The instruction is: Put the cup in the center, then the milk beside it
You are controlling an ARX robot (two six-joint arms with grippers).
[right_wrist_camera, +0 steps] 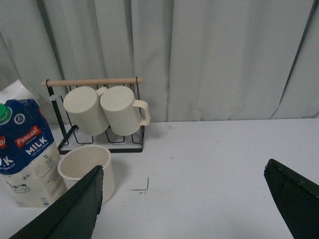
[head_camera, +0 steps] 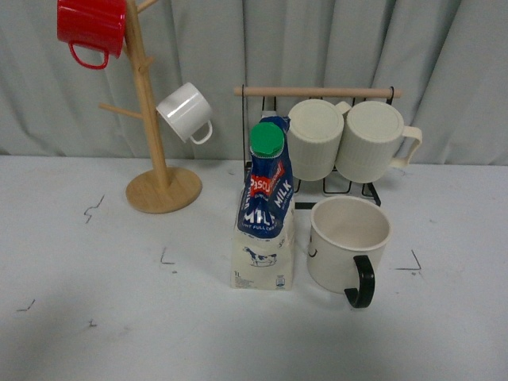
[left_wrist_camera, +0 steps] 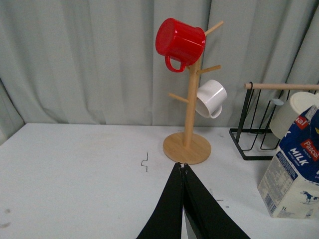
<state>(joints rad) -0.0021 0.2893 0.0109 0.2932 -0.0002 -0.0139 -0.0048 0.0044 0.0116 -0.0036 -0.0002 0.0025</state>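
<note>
The cup (head_camera: 348, 242), a large cream mug with a black handle turned toward me, stands upright on the white table right of centre. The milk carton (head_camera: 264, 214) with its green cap stands just left of it, a small gap between them. Neither arm shows in the front view. In the left wrist view my left gripper (left_wrist_camera: 182, 165) is shut and empty, above bare table in front of the wooden stand, with the milk (left_wrist_camera: 294, 169) off to one side. In the right wrist view my right gripper (right_wrist_camera: 183, 174) is open wide and empty, the cup (right_wrist_camera: 87, 167) and milk (right_wrist_camera: 27, 154) beyond one finger.
A wooden mug tree (head_camera: 155, 119) at the back left holds a red mug (head_camera: 91, 28) and a small white mug (head_camera: 185, 112). A black wire rack (head_camera: 317, 151) behind the cup holds two ribbed cream mugs (head_camera: 349, 139). Black corner marks (head_camera: 413, 262) are drawn on the table.
</note>
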